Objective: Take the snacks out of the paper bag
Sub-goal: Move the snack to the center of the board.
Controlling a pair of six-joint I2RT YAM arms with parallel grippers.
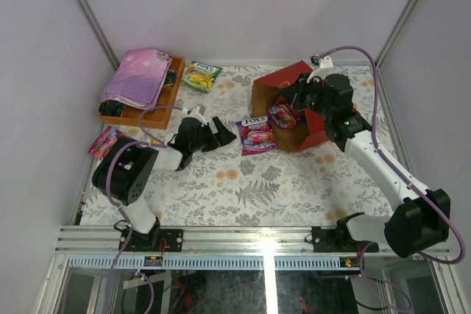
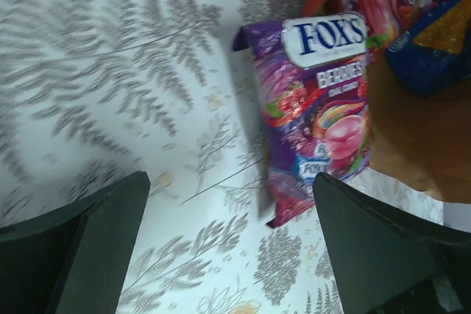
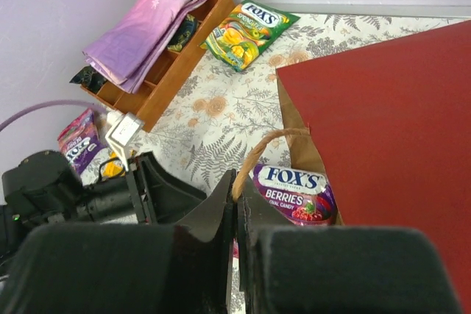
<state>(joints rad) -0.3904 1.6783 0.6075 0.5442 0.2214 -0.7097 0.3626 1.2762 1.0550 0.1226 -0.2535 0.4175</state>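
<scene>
While the right hand (image 3: 237,185) is pinching the handle (image 3: 268,141) of the paper bag (image 3: 383,130), the left hand (image 2: 229,182) is hovering open beside the purple packet (image 2: 316,115) (lying at the bag's mouth); closing across its narrow width is looking wisest.

Overhead, two wrist close-ups, common purple packet (image 1: 256,136)

Left end effector (image 2: 228,207) spread — right (image 3: 237,193) clamped
</scene>
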